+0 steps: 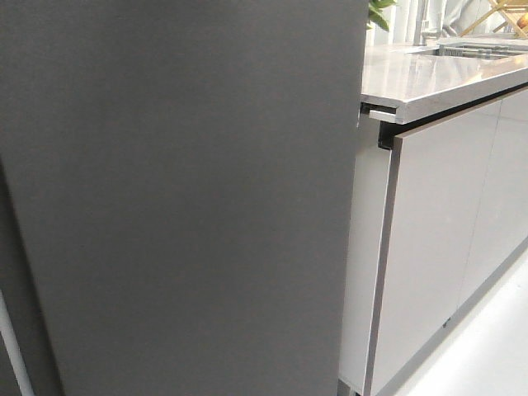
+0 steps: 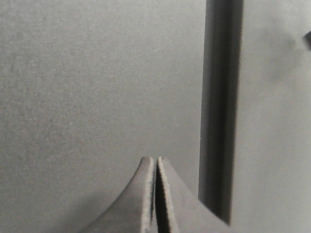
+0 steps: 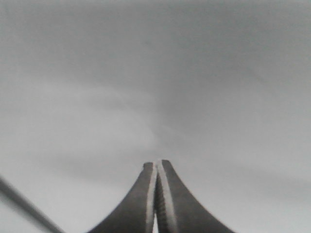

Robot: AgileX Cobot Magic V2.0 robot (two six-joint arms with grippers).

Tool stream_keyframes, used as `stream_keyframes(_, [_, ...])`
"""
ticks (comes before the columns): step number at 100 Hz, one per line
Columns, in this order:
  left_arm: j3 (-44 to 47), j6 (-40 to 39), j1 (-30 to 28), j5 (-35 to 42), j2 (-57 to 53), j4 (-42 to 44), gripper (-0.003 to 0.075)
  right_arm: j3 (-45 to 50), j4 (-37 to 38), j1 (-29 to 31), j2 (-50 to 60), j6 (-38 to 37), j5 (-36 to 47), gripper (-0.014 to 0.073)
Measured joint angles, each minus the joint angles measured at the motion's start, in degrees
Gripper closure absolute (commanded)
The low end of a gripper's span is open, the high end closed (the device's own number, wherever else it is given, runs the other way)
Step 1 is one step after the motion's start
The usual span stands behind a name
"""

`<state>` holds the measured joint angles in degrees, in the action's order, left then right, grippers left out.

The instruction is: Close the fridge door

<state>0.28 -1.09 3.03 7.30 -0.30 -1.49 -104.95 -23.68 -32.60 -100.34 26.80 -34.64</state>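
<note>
Both tools point straight at flat grey panels, the left tool (image 2: 155,162) and the right tool (image 3: 156,165) each pressed together, empty. The fridge door (image 1: 181,198) fills the front view, just ahead of them.

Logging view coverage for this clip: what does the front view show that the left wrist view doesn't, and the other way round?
Only the front view shows the surroundings: the countertop, the glossy light grey cabinet fronts under it, a bit of green plant and the pale floor. No gripper appears in it.

Only the left wrist view shows the left gripper, fingers pressed together, right up against a matte grey surface, with a dark vertical gap beside it.

Both show the matte dark grey fridge door filling most of the picture.
</note>
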Motion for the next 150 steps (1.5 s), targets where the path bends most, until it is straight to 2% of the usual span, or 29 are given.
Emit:
stream_keyframes(23, [0.0, 0.0, 0.0, 0.0, 0.0, 0.0, 0.074, 0.1, 3.5, 3.2, 10.2, -1.5, -5.4, 0.0638])
stream_keyframes(35, [0.0, 0.0, 0.0, 0.0, 0.0, 0.0, 0.074, 4.0, 6.8, 3.3, 17.1, -3.4, -5.7, 0.0638])
stream_keyframes(57, [0.0, 0.0, 0.0, 0.0, 0.0, 0.0, 0.074, 18.7, 8.2, 3.3, 33.0, -6.0, -4.6, 0.0638])
stream_keyframes(99, [0.0, 0.0, 0.0, 0.0, 0.0, 0.0, 0.074, 48.5, 8.3, 3.3, 63.6, -10.8, 3.1, 0.0638])
stream_keyframes(115, [0.0, 0.0, 0.0, 0.0, 0.0, 0.0, 0.074, 53.0, 8.3, 3.3, 68.2, -10.9, 3.6, 0.0638])
stream_keyframes(150, [0.0, 0.0, 0.0, 0.0, 0.0, 0.0, 0.074, 53.4, 8.3, 3.3, 69.1, -11.0, 3.6, 0.0638])
